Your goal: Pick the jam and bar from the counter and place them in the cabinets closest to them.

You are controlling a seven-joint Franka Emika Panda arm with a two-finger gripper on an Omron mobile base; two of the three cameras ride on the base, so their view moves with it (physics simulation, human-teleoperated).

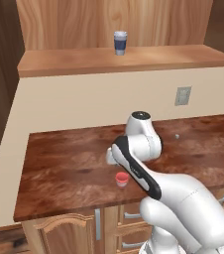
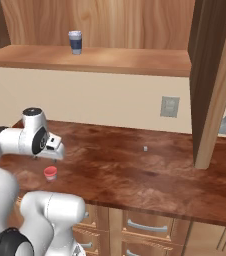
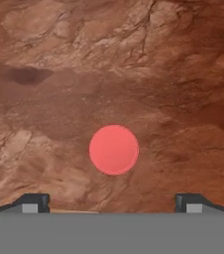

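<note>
The jam (image 3: pixel 113 149) is a tiny round red pot with a paler bottom, standing on the dark wood-grain counter (image 1: pixel 59 173) near its front edge. It also appears beside my forearm (image 1: pixel 121 179) and just below my hand (image 2: pixel 50 173). My gripper (image 3: pixel 112 203) hangs right above the pot, pointing straight down, open, with nothing between its fingertips (image 3: pixel 32 202). From above, the pot sits midway between the two tips. The bar is out of view. A light-brown cabinet shelf (image 1: pixel 148 58) runs above the counter.
A blue-grey cup (image 1: pixel 120 42) with a pale lid stands on the shelf, also seen from the other side (image 2: pixel 75 42). A dark wooden panel (image 2: pixel 210 75) hangs down at the right. A wall outlet (image 2: pixel 169 106) and a tiny grey speck (image 2: pixel 145 148) lie further right. Drawer fronts (image 2: pixel 147 227) are below.
</note>
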